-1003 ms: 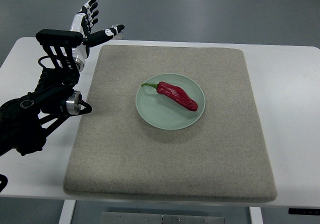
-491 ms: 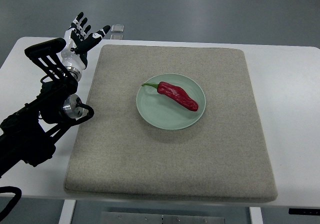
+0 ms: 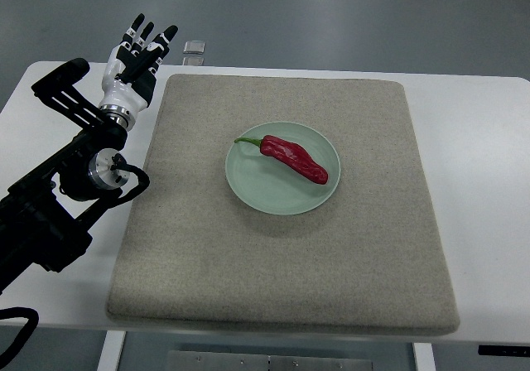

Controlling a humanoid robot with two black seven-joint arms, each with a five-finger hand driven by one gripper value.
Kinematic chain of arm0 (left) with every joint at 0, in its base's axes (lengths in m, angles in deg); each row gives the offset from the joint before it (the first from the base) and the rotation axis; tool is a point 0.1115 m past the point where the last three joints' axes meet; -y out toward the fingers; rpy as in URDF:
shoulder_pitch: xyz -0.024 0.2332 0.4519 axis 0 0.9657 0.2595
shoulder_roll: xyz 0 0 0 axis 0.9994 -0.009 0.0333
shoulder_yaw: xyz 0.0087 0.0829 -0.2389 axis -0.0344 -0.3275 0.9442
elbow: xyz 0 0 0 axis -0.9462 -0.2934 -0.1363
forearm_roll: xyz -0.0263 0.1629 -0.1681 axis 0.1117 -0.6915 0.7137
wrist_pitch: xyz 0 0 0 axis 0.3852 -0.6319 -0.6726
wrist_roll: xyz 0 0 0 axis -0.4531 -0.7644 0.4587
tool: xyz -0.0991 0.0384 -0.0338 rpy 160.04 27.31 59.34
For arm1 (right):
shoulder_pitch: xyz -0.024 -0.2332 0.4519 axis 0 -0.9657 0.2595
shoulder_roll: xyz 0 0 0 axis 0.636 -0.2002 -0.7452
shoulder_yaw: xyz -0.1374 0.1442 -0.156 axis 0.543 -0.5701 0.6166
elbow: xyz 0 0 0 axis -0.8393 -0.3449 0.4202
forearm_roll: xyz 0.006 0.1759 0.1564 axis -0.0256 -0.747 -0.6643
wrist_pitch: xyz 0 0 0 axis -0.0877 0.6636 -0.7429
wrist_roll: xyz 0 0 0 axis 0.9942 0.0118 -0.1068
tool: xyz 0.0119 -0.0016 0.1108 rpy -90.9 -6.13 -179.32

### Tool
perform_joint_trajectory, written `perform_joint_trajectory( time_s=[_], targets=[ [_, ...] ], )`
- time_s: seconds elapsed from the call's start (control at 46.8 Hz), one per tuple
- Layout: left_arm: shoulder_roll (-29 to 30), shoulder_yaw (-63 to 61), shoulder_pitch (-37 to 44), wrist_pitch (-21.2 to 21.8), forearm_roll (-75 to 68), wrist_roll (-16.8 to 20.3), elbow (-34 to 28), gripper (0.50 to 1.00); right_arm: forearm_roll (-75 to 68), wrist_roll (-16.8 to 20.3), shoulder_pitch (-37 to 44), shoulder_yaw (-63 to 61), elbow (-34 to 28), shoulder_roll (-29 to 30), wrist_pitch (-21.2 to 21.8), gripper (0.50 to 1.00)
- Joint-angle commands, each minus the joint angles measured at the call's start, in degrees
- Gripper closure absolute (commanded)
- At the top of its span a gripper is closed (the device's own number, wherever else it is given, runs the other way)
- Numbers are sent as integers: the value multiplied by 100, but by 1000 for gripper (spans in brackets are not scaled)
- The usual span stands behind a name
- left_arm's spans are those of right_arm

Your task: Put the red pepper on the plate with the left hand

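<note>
Clearing away: the step in hand, as I judge it, since the red pepper (image 3: 293, 158) already lies on the plate (image 3: 248, 185) and nothing remains to be carried.
Left hand: the left hand (image 3: 132, 65) is raised over the table's (image 3: 480, 164) far-left corner, just off the mat's (image 3: 273, 272) far-left corner, fingers (image 3: 151, 40) straight and fanned apart, holding nothing.
Doing it well: take the arm out toward the table's left edge and keep it high, so that the forearm and its cabling do not drag on the mat's left edge; leave the fingers slack, not curled.
Risk: any sweep back toward the mat's middle could nudge the plate, though hand and plate are well apart.
Red pepper, place: it rests inside the plate, lying diagonally, green stem toward the far-left rim, blunt tip toward the near-right rim; the plate sits near the mat's middle, slightly toward the far edge.
Red pepper, look: long, tapered, glossy deep red with a wrinkled skin and a thin curved green stem; it lies flat and looks settled.
Right hand: out of view.
</note>
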Motion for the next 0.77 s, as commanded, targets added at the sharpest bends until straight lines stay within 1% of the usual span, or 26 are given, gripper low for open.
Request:
perform_joint_trajectory(
  time_s=[0.0,0.107,0.384,0.47,0.747],
  targets=[
    [0,38,0,-101,84,0,-2,506,-9,-3,9,-7,-53,0,35,568],
    [0,56,9,-162,128,0,-2,506,0,6,18,-15,-62,0,79,568],
    [18,74,210,-162,145,0,-2,506,9,6,9,-7,-71,0,79,568],
    [18,91,246,-162,137,0,-2,506,18,6,9,2,-71,0,9,568],
    [36,118,299,-162,137,0,-2,506,35,-3,9,2,-79,0,0,568]
  ],
)
